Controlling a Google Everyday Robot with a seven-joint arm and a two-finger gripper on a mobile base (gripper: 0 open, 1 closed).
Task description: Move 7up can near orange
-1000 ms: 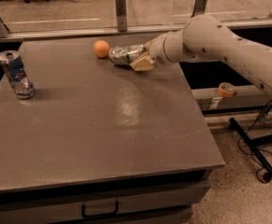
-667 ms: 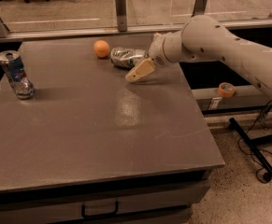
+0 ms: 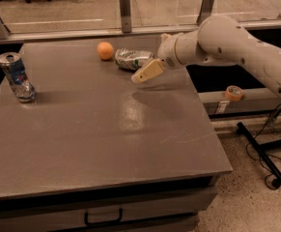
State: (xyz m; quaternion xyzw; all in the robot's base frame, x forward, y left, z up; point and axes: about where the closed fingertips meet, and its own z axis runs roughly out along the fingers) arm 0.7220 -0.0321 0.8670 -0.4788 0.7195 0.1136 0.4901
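The gripper (image 3: 147, 71) hangs low over the table (image 3: 106, 139); it is wide open. The 7up can (image 3: 132, 58) lies on its side just behind the gripper. The orange (image 3: 105, 50) sits just beyond the can, to the left.

The gripper (image 3: 147, 72) has drawn back off the 7up can (image 3: 133, 58), now hovering just beside it.
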